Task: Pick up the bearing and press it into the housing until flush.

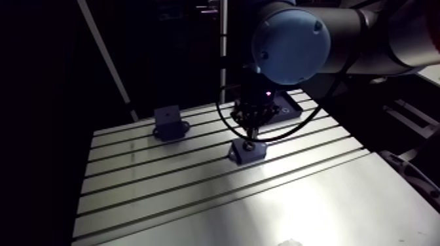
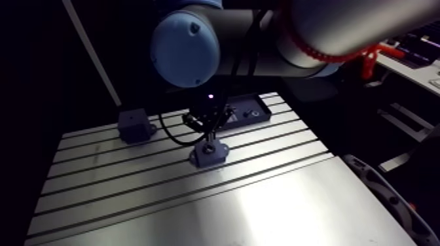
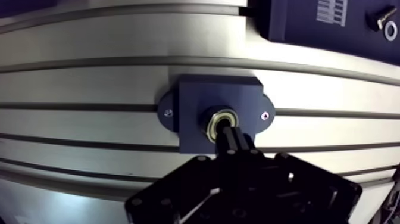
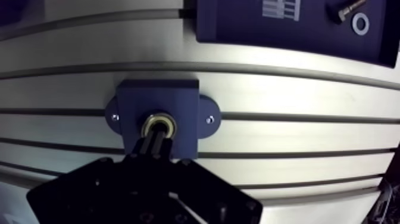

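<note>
A dark blue housing with two mounting ears is bolted to the slotted table. The brass-rimmed bearing sits in the housing's bore, and part of its ring shows around the fingertips. My gripper comes straight down on it, both fingers pressed together with their tips on the bearing's centre. In the arm view the gripper stands upright on the housing. I cannot tell whether the bearing is flush.
A dark tray lies beyond the housing and holds a bolt and a washer. A second dark block stands at the table's far left. The table's near edge is bare metal.
</note>
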Controlling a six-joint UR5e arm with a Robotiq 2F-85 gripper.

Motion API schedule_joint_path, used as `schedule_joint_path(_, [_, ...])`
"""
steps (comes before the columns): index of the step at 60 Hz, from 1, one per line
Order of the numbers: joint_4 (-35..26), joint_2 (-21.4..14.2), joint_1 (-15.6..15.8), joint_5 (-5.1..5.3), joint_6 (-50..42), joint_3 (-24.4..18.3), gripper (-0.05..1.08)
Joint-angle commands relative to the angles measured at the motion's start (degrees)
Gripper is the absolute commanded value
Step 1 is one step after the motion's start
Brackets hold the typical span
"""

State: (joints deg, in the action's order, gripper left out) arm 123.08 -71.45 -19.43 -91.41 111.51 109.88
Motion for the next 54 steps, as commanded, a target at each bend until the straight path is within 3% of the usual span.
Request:
schedule_joint_path(1, [0.1, 0.5, 0.0, 0.05, 0.1, 0.3, 1.07])
schedule_joint_path(54, [0.5, 2.2, 0.2, 0.05, 0.1, 0.6, 1.08])
